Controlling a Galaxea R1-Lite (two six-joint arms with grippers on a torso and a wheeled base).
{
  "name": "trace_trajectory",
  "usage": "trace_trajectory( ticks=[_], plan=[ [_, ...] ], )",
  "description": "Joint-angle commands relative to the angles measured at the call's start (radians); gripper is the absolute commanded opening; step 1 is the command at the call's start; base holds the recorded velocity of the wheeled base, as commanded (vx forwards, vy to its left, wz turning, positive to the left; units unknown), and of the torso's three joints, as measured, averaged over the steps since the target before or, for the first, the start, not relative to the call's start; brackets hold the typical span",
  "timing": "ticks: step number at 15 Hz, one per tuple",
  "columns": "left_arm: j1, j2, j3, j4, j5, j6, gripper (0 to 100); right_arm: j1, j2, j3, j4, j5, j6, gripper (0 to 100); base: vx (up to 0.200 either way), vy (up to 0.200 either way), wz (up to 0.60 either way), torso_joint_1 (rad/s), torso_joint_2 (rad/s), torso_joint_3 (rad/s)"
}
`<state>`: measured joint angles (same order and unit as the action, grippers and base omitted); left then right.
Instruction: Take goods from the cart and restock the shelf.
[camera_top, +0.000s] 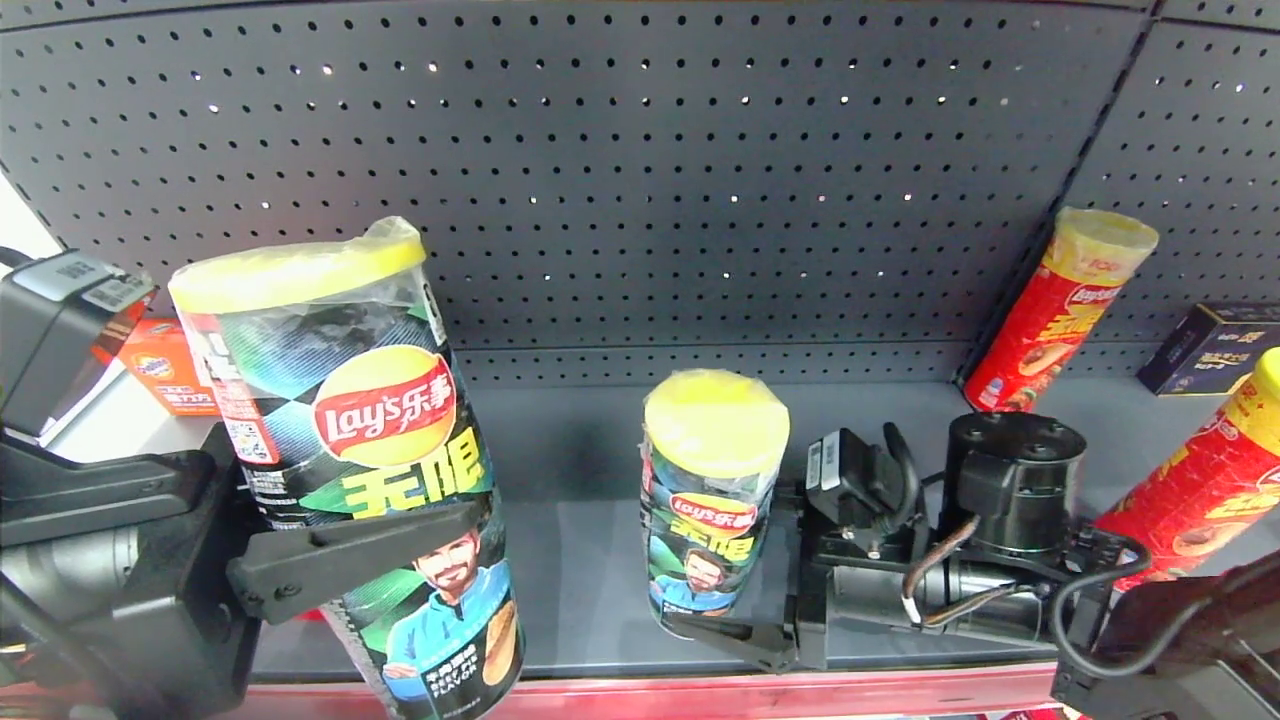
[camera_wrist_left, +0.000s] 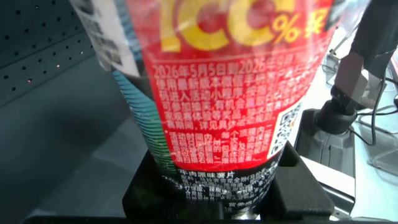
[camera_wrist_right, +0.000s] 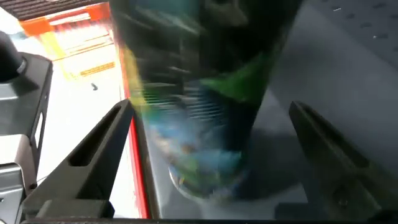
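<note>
A tall chip can (camera_top: 370, 440) with a yellow lid and a green and black wrap is held up at the near left, in front of the shelf. My left gripper (camera_top: 400, 560) is shut on its lower half. In the left wrist view the can's red printed back (camera_wrist_left: 230, 93) rises from between the left gripper's (camera_wrist_left: 227, 193) fingers. A second, matching can (camera_top: 712, 500) stands upright on the grey shelf board (camera_top: 580, 520) at the middle. My right gripper (camera_top: 700, 600) is open around its base. Its fingers (camera_wrist_right: 93, 155) stand apart from the can (camera_wrist_right: 205, 155) on both sides.
A red chip can (camera_top: 1060, 310) leans against the pegboard at the right, and another red can (camera_top: 1200, 480) lies tilted at the far right. A dark box (camera_top: 1210, 345) sits behind them. An orange box (camera_top: 165, 375) sits far left. The shelf's red front lip (camera_top: 700, 690) runs below.
</note>
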<state>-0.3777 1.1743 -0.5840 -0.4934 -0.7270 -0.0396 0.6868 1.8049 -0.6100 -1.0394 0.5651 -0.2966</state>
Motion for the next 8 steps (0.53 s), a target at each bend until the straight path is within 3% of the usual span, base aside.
trace_trajectory(
  ticks=[1,8],
  plan=[
    [0.0,-0.001,0.004,-0.001,0.0,0.0,0,-0.032,-0.101,0.041,0.005,-0.011,0.001,100,0.0,0.0,0.0,0.0,0.0,0.0],
    [-0.003,-0.013,0.013,-0.002,0.0,0.001,0,-0.085,-0.249,0.173,0.028,-0.016,0.001,100,0.0,0.0,0.0,0.0,0.0,0.0]
  ],
)
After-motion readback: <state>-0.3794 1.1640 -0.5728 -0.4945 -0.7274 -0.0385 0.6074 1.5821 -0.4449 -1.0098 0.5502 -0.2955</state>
